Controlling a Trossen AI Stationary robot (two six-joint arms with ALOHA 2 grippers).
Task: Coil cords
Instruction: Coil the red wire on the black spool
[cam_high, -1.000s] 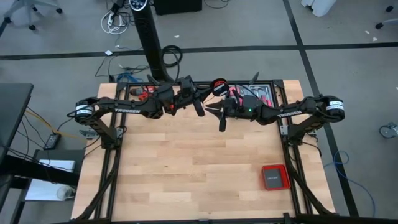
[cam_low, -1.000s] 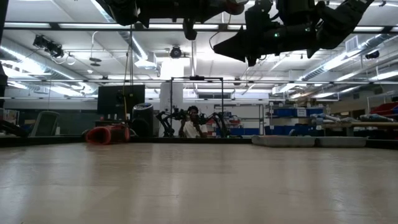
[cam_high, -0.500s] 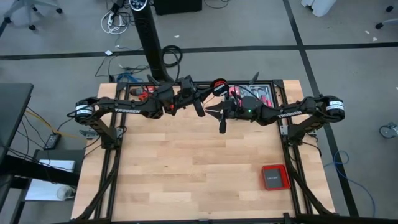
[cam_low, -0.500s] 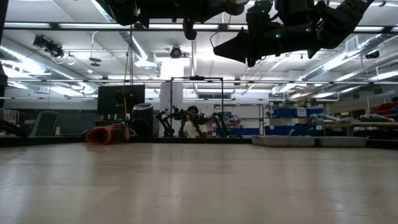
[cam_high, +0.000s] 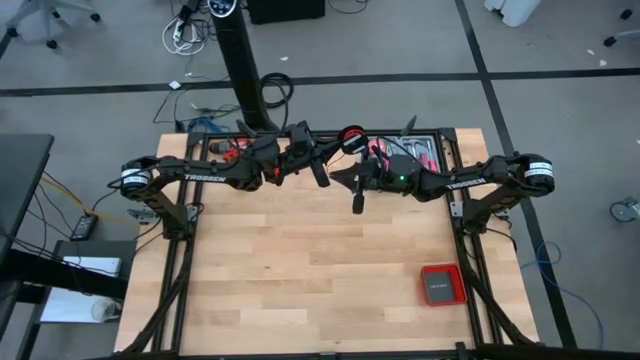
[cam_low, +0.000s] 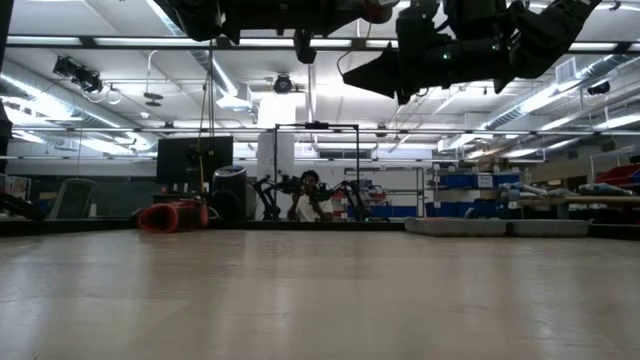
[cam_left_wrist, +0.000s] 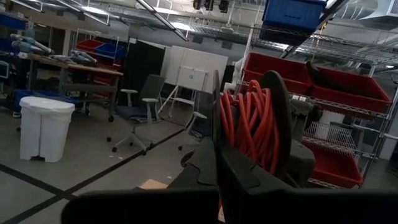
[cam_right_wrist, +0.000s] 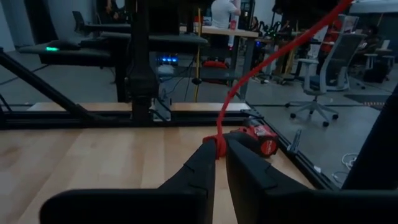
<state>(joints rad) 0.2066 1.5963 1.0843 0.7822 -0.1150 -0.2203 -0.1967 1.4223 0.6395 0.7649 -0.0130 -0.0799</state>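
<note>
**Both grippers on the red cord, held above the back of the table**

Containers: flat red square box (cam_high: 441, 285) with a grey middle sits at the table's (cam_high: 300, 270) front-right area; can't tell what's in it. A tray (cam_high: 425, 150) at the back-right edge holds red and dark items, too small to identify.

Change vs. a second ago: arms basically in the same spot in the high and low views. Only visible difference is the right gripper's fingers, which have drawn closer together.

Pose:
- Left arm reaches in from the left side, raised, with the left gripper (cam_left_wrist: 216, 163) fully closed. A coil of red cord (cam_left_wrist: 249, 127) sits wound right at its fingertips, between dark discs like a spool. In the high view the coil shows as a small red ring near the table's back centre.
- Right arm reaches in from the right side, also raised, meeting the left near the middle. Right gripper (cam_right_wrist: 219, 149) is nearly closed, fingers pinching a single strand of the cord, which runs up and away from it.
- A red-and-black power drill (cam_right_wrist: 260, 138) lies on the table just beyond the right gripper.
</note>
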